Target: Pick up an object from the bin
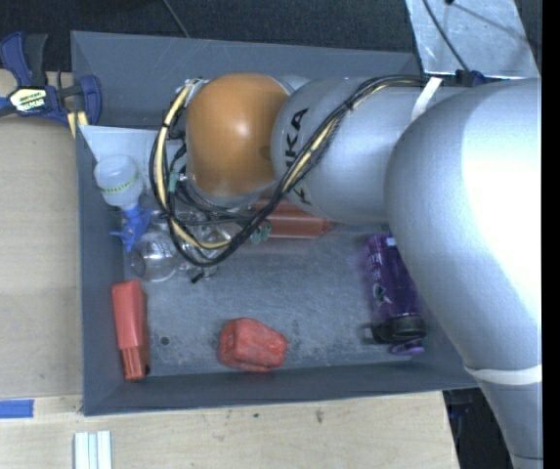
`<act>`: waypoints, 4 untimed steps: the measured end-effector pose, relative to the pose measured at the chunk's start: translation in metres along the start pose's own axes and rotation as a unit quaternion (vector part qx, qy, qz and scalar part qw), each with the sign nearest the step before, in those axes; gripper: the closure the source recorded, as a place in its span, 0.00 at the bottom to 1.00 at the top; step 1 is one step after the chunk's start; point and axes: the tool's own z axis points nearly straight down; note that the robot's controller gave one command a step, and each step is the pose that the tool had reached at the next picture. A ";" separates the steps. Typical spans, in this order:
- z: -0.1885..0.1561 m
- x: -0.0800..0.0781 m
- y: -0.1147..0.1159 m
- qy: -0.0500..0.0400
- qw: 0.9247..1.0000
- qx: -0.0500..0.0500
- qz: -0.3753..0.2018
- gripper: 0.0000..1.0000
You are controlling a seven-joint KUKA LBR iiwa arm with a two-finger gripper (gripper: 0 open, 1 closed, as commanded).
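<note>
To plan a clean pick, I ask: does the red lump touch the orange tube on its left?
Apart. The camera view shows bare bin floor between the red lump and the orange tube.

The grey bin (309,296) holds a red lump (252,345), an orange tube (130,328), a purple bottle (387,279) — and a white-capped bottle (118,182).

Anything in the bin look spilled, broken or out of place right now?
Nothing stands out. The red tube, the red lump and the purple bottle lie loose on the bin floor, none visibly spilled or broken. The arm hides whatever lies under it beside the clear bottle.
</note>
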 end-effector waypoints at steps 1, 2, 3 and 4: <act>0.000 0.000 0.000 0.000 1.000 0.000 0.000 1.00; -0.001 0.000 0.000 0.000 1.000 0.000 0.000 1.00; -0.004 0.000 0.000 -0.001 1.000 0.000 0.001 1.00; -0.007 -0.001 0.000 -0.001 1.000 0.000 0.001 1.00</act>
